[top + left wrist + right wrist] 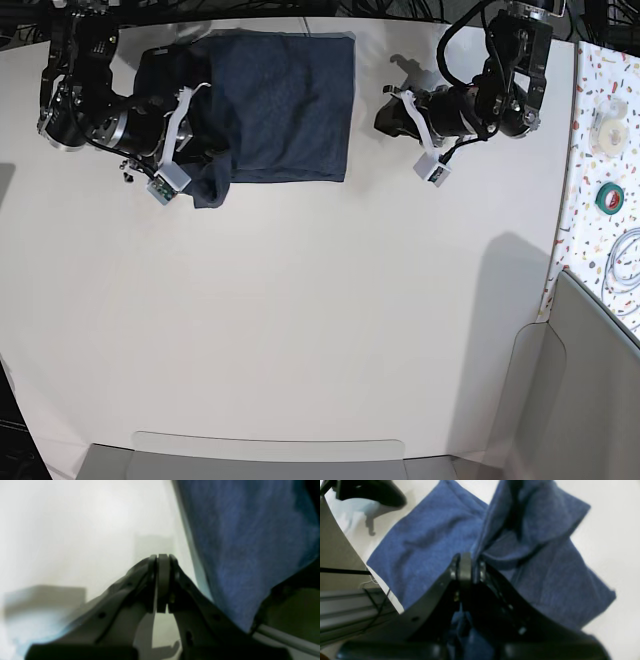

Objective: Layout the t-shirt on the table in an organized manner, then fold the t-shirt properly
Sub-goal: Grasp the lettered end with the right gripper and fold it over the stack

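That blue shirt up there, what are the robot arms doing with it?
They are folding it. The t-shirt lies at the far edge of the white table, already folded into a rough rectangle. The right gripper is shut on a fold of the cloth at one side. The left gripper is shut too, but holds nothing and sits just beside the shirt.

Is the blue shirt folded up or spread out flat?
Partly folded. The t-shirt lies as a neat rectangle on the table, no sleeves sticking out, while the right gripper pinches a raised flap at one side.
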Tool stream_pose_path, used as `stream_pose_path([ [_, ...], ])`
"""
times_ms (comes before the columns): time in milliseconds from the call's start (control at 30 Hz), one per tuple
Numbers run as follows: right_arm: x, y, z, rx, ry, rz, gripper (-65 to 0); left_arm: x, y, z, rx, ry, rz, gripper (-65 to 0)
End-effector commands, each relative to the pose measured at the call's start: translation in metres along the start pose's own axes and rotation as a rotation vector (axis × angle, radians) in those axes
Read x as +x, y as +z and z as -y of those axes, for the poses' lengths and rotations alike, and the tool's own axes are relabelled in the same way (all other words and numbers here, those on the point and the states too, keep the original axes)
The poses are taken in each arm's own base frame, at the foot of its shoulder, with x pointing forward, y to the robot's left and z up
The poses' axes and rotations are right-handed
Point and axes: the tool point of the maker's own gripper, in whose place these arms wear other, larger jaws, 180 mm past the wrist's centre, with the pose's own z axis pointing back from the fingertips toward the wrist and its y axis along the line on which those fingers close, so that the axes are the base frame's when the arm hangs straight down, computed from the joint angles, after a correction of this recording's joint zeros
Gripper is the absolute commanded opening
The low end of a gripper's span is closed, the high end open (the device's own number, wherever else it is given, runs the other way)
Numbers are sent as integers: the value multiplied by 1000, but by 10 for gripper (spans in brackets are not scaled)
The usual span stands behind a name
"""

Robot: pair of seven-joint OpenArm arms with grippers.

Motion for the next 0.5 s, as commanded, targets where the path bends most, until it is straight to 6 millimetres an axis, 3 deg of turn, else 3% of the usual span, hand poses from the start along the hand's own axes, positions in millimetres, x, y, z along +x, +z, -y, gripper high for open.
stream_pose_path([
  [0, 13, 1, -6, 23, 21, 47, -650, -22, -1, -22, 106, -9, -98, -629],
  [200, 25, -15, -26, 90, 55, 61, -650, -21, -4, -18, 97, -17, -98, -629],
  [467, 8, -45, -39, 49, 146, -78, -650, -19, -7, -13, 85, -8, -87, -629],
])
